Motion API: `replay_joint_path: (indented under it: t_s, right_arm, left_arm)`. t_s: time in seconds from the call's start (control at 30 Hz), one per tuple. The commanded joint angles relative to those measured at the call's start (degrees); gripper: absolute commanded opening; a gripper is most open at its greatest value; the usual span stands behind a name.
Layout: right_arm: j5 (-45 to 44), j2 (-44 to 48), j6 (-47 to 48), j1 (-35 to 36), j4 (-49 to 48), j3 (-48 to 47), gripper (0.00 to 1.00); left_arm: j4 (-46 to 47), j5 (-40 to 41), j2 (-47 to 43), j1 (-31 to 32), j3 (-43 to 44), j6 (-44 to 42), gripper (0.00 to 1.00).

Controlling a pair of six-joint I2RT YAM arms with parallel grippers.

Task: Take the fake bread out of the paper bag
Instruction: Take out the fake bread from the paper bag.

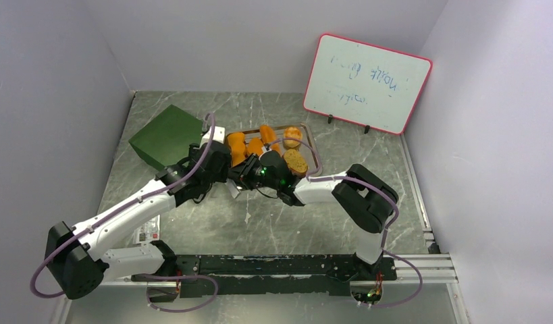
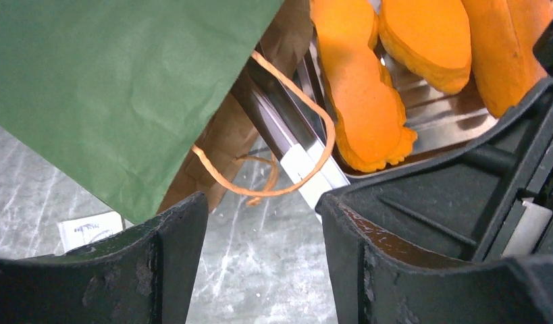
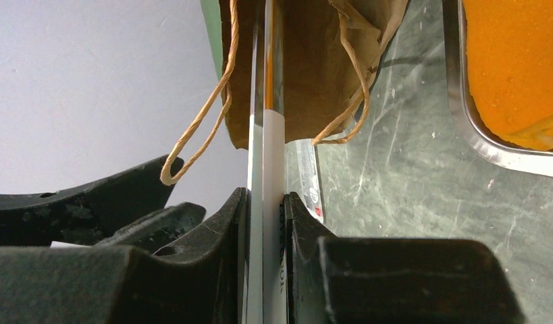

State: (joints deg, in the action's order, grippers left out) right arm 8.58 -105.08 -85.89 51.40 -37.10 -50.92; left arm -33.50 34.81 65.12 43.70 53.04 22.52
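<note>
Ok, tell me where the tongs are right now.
The tongs are clamped in the right gripper, pointing into the open end of the paper bag, with the tray to their right in the right wrist view.

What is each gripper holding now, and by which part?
The right gripper holds the metal tongs, jaws shut on their white end. The left gripper is open, holding nothing.
</note>
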Motion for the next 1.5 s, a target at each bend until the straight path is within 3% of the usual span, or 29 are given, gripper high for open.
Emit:
replay_joint_path:
  t_s: [0.0,0.37,0.7,0.93,1.47]
  right_arm:
    - [0.8,1.9,0.8,-0.4,-2.9,0.2,0.0]
    - [1.3,1.6,0.5,-1.0,-4.2,1.0,0.0]
    - [1.2,2.3,0.4,-1.1,-4.3,1.9,0.0]
    - [0.8,2.6,0.5,-1.2,-4.5,2.2,0.0]
    - [0.7,2.9,0.5,-1.2,-4.8,2.4,0.0]
  left_arm:
    - [6.3,5.0,0.3,0.4,-0.9,-2.8,0.57]
    - [13.2,7.4,4.9,0.4,-3.1,-5.6,0.54]
    - [15.4,8.6,6.8,0.5,-3.1,-4.9,0.37]
    - [12.6,4.0,3.6,0.5,-1.8,-3.7,0.48]
    - [6.4,0.0,2.5,1.8,-0.4,0.4,0.5]
